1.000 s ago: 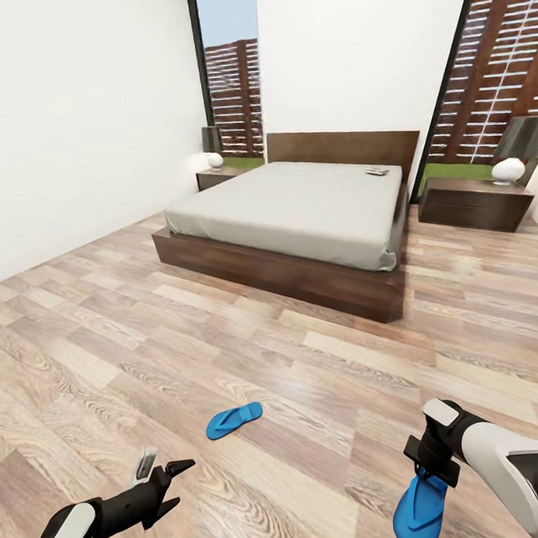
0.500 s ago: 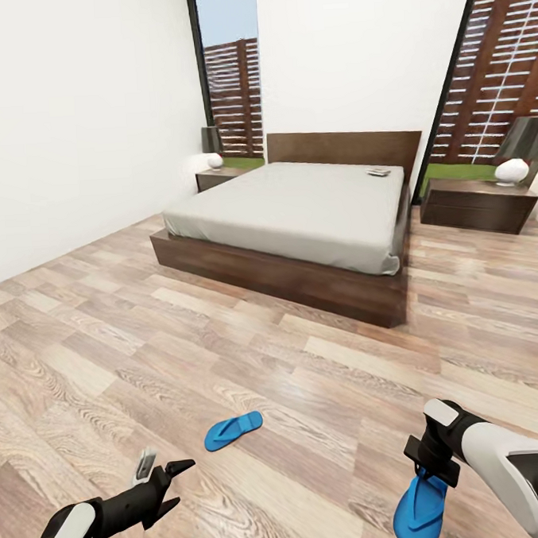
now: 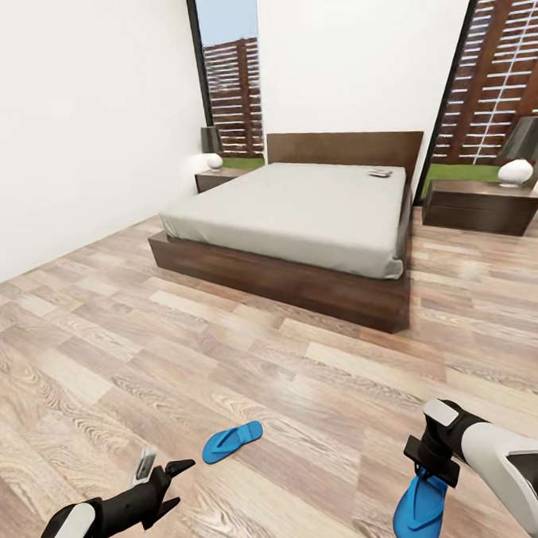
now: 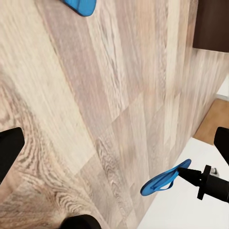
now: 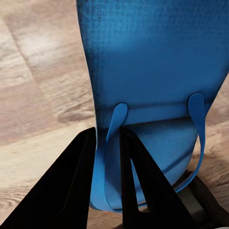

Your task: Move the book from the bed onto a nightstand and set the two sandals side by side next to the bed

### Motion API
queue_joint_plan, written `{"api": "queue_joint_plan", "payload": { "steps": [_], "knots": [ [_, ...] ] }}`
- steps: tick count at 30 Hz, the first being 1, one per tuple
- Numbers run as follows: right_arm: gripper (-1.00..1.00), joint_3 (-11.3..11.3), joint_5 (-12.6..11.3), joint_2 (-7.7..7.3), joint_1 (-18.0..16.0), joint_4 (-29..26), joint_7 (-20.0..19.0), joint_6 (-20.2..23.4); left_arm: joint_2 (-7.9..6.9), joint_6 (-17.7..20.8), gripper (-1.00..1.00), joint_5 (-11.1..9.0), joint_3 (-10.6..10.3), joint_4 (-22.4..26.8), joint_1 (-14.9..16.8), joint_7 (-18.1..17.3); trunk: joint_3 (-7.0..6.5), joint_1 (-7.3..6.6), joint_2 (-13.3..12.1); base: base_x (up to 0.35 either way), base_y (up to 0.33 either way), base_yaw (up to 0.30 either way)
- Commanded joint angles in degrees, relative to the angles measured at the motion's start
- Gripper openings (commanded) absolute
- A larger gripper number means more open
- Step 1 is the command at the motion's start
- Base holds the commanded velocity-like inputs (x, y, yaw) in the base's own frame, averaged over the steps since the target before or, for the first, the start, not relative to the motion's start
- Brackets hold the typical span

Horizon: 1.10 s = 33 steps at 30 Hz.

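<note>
A simulated bedroom seen from the robot's head: pale wood-plank floor (image 3: 323, 377), white walls, and two tall windows behind a low dark-brown bed (image 3: 298, 219) with a flat grey mattress. A small thin object lies on the mattress near the headboard at the far right corner; it is probably the book (image 3: 378, 172), though it is too small here to read its cover. A dark nightstand (image 3: 480, 206) stands to the right of the bed with a round white lamp on it, and a second nightstand (image 3: 218, 177) stands at the bed's far left. The right gripper (image 3: 427, 473), low in the frame, is clamped on the strap of one bright blue sandal (image 5: 152, 86), which hangs toe-down from its fingers, clear of the floor. The other sandal (image 3: 232, 441) lies flat on the floor, well apart from the bed and just beyond the left gripper (image 3: 162, 470), whose fingers are spread apart and hold nothing. The sandals look light, thin and floppy, so a pinch on the strap or along a side edge seems the surest hold; a grip on the flat sole pressed against the floor would likely slip
</note>
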State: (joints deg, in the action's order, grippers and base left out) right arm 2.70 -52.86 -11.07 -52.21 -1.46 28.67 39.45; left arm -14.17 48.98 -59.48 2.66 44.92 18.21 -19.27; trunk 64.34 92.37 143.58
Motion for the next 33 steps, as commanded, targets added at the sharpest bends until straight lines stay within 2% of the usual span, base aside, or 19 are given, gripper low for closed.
{"api": "queue_joint_plan", "payload": {
  "steps": [1, 33],
  "knots": [
    [-1.0, 0.29, -0.67, -0.01, 0.0, -0.12, 0.25, 0.19, 0.02, 0.33, 1.0, 0.15, 0.15, -0.01, 0.04, -0.21, 0.05, 0.0, 0.02, 0.11, 0.0, 0.0],
    [-1.0, 0.24, -0.67, -0.01, 0.0, -0.12, 0.25, -0.34, 0.02, 0.33, 1.0, 0.15, 0.15, -0.01, 0.05, -0.24, 0.05, 0.0, 0.02, 0.111, 0.0, 0.0]
  ]
}}
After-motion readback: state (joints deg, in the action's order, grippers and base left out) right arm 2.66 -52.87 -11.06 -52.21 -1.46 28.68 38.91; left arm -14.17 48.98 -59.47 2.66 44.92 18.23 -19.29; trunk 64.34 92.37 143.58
